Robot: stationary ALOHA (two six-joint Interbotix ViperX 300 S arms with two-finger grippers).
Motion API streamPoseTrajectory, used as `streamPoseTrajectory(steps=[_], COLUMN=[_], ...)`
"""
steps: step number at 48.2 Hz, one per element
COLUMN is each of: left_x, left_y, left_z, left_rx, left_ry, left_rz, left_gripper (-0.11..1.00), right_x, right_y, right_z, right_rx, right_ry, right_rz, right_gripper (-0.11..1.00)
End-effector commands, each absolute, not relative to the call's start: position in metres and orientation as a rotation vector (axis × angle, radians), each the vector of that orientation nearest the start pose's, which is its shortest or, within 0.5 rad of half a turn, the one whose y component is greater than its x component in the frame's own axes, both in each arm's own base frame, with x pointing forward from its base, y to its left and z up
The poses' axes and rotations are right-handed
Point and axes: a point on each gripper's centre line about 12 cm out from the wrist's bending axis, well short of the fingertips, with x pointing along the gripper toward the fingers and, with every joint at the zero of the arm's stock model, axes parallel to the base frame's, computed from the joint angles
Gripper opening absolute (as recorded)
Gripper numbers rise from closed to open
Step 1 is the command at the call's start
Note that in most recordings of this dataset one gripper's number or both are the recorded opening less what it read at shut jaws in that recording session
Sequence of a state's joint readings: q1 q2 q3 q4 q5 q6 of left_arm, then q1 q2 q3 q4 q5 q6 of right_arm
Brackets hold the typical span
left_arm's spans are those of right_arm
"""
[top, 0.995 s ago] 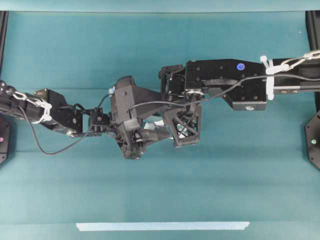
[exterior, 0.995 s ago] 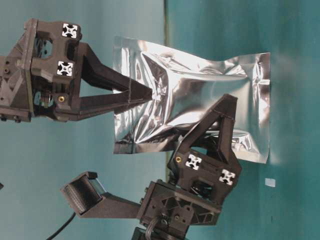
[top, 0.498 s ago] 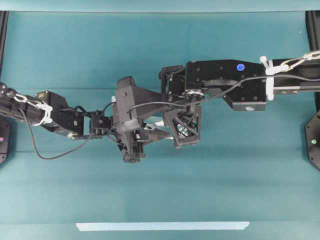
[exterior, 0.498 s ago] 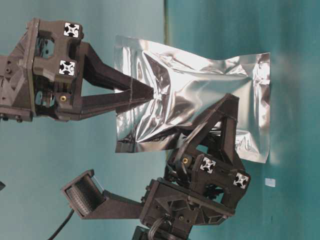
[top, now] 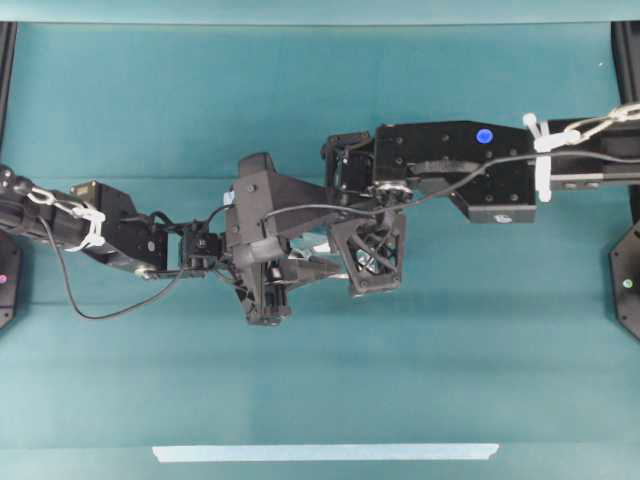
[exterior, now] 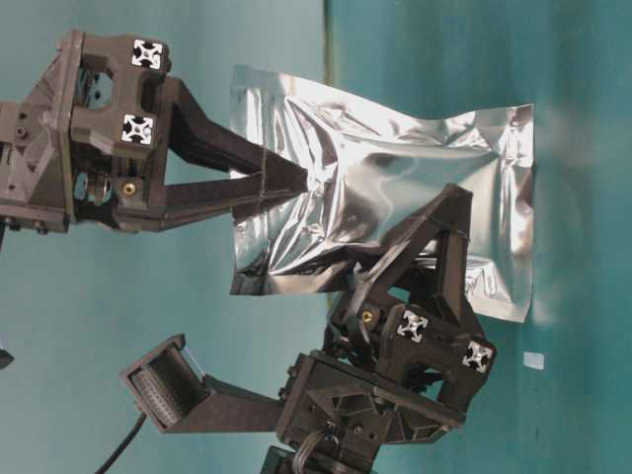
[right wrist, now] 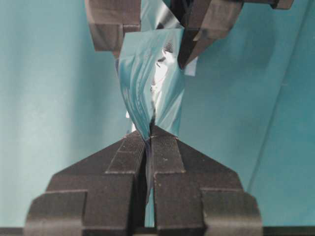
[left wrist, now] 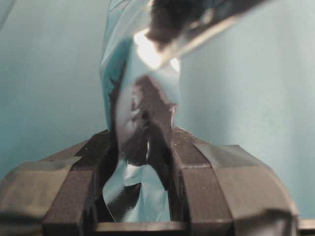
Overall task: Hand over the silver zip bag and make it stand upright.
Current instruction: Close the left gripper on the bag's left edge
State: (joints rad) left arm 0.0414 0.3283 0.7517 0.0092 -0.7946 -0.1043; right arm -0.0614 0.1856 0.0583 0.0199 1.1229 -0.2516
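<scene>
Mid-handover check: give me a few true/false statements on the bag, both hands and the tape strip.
1. Both hands grip the silver zip bag. True.
2. The bag lies flat on the table. False: it is held upright on it between the hands.
3. The right hand is pinched shut on the bag. True.
4. The left hand is empty. False: foil sits between its fingers.
5. The tape strip is under the bag. False: it lies apart, near the table edge.

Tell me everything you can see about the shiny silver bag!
The silver zip bag is a crinkly, mirror-like foil pouch with flat sealed edges, buckled in the middle. It stands upright on the table between both arms. The right gripper pinches one edge flat, and the left gripper is closed on another.
</scene>
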Motion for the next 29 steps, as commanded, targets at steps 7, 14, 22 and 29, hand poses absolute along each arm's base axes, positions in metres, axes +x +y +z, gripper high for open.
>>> streamPoseTrajectory(steps=[7,14,22,29], left_x=[0.409,0.407,0.407,0.406], left_y=[0.015,0.015,0.015,0.015], left_z=[0.1,0.099,0.098,0.097], left_rx=[-0.102,-0.102,-0.101,-0.099], left_ry=[0.261,0.265,0.27,0.273], left_rz=[0.044,0.046,0.046,0.046], left_gripper=[0.25,0.25,0.25,0.25], right_x=[0.43,0.431,0.431,0.423], right_y=[-0.022,-0.02,-0.02,-0.022], right_z=[0.232,0.236,0.24,0.245], right_rx=[-0.115,-0.116,-0.125,-0.091], right_ry=[1.324,1.287,1.202,1.188], right_rz=[0.105,0.095,0.079,0.051], right_gripper=[0.23,0.67,0.91,0.89])
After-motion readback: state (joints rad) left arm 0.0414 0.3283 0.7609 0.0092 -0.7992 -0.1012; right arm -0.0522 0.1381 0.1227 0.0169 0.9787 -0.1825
